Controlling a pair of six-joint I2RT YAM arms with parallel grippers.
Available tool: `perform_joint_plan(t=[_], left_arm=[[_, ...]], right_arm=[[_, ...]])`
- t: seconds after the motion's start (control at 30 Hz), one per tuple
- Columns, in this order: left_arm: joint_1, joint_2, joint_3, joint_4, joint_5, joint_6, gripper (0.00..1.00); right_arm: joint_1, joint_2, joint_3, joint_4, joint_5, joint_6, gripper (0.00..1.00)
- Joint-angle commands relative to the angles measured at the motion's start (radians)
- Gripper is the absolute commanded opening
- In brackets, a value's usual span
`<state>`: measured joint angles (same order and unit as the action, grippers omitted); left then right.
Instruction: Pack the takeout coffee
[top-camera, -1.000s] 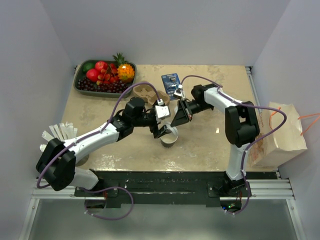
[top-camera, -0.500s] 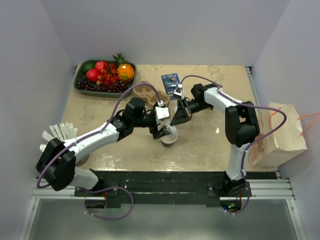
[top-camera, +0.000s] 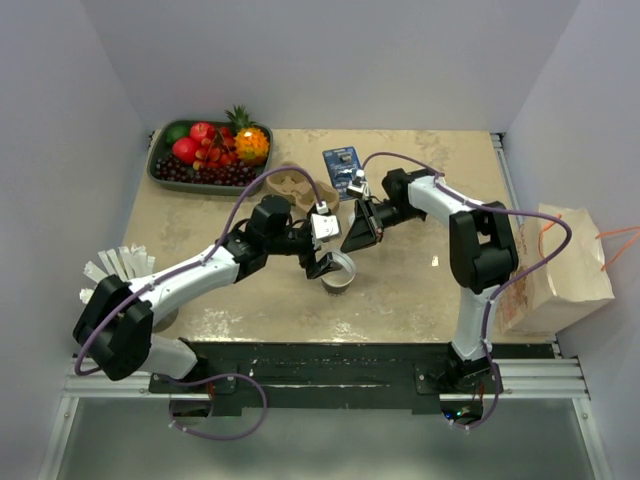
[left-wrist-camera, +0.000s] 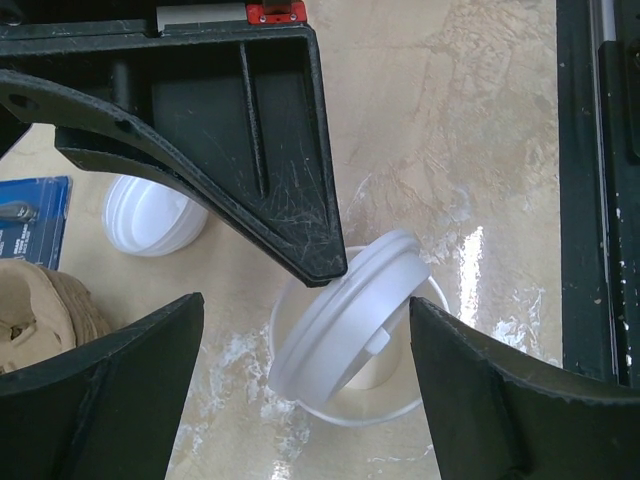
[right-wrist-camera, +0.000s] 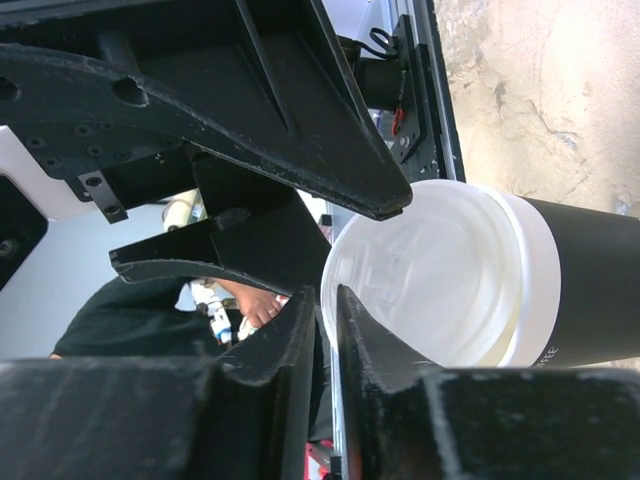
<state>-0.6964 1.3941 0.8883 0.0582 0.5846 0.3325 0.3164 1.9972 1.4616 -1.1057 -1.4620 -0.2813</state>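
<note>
fruit tray (top-camera: 153, 162): far left corner of the surface (top-camera: 420, 290), heaped with fruit.
pulp cup carrier (top-camera: 288, 184): just right of the tray, behind the left arm's wrist.
left gripper (left-wrist-camera: 305, 305): jaws spread wide, holding nothing, one finger on each side of the cup and clear of it.
takeout coffee (top-camera: 340, 277): upright on the surface near the middle front, between the two grippers.
lid (left-wrist-camera: 345, 320): white, sitting tilted over the cup's mouth rather than seated flat.
blue packet (top-camera: 342, 160): flat on the surface behind the cup.
right gripper (right-wrist-camera: 326, 293): jaws closed to a thin slit, tips opening at the lid's rim.
paper bag (top-camera: 555, 265): off the right edge, well apart from the cup.
</note>
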Motion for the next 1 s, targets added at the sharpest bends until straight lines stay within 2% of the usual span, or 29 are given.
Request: perform_joint_plan(t=[0.0, 0.23, 0.43, 0.7, 0.87, 0.9, 0.97], left_arm=[[-0.005, 0.013, -0.003, 0.049, 0.032, -0.001, 0.87], [-0.005, 0.02, -0.008, 0.068, 0.017, -0.013, 0.86], [-0.005, 0.019, 0.011, 0.065, 0.014, -0.015, 0.86], [-0.005, 0.031, 0.024, 0.069, 0.011, -0.024, 0.86], [-0.005, 0.042, 0.037, 0.071, 0.008, -0.026, 0.86], [-0.005, 0.045, 0.041, 0.071, 0.008, -0.027, 0.85], [-0.005, 0.045, 0.046, 0.071, 0.009, -0.032, 0.85]], right_arm=[[-0.008, 0.017, 0.002, -0.003, -0.103, -0.018, 0.24], [-0.014, 0.029, 0.016, -0.022, -0.087, -0.041, 0.26], [-0.023, 0.023, 0.057, -0.075, -0.072, -0.116, 0.32], [-0.046, 0.011, 0.105, -0.218, -0.043, -0.341, 0.37], [-0.051, 0.009, 0.135, -0.347, -0.041, -0.554, 0.4], [-0.053, 0.003, 0.137, -0.355, -0.038, -0.561, 0.43], [-0.054, -0.005, 0.146, -0.355, -0.034, -0.579, 0.56]])
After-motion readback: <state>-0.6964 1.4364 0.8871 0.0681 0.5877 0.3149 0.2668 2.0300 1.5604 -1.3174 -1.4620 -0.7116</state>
